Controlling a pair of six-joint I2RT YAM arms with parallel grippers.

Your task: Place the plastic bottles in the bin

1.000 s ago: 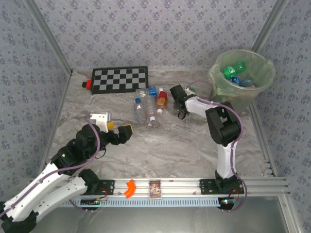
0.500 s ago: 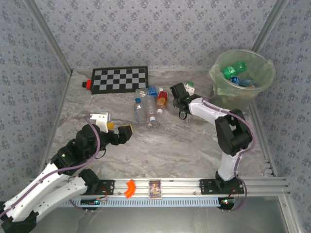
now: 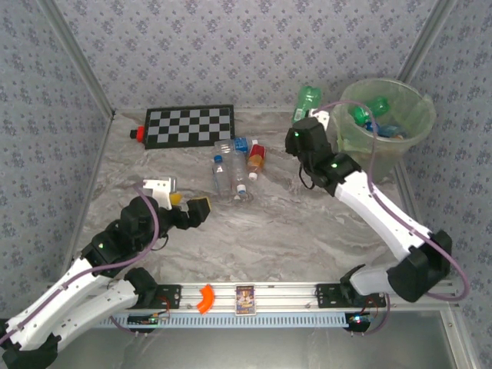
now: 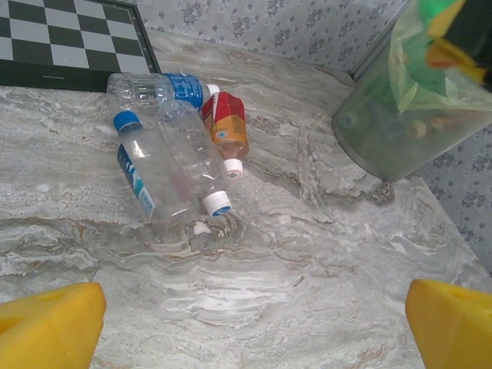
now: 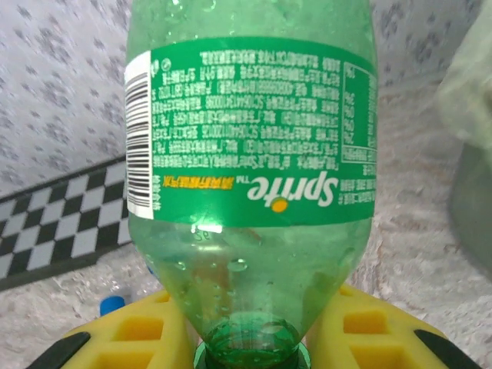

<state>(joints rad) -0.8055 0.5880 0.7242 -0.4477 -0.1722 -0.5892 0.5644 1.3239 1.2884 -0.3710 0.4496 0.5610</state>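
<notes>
While my right gripper (image 5: 246, 342) clamped the green plastic Sprite bottle (image 5: 250, 154) by its neck, with the round pale-green translucent bin (image 3: 361, 150) just beside it, I saw my left gripper (image 4: 254, 323) wide open.

Overhead plus wrist close-ups, bottles (image 3: 223, 175) shared

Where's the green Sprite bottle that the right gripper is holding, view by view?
Top external: green Sprite bottle at upper right, just left of the bin.
Left wrist: top right corner, a green patch by the bin's rim.
Right wrist: centre, neck pointing down.
Shared landmark: the checkerboard, in all three.
</notes>
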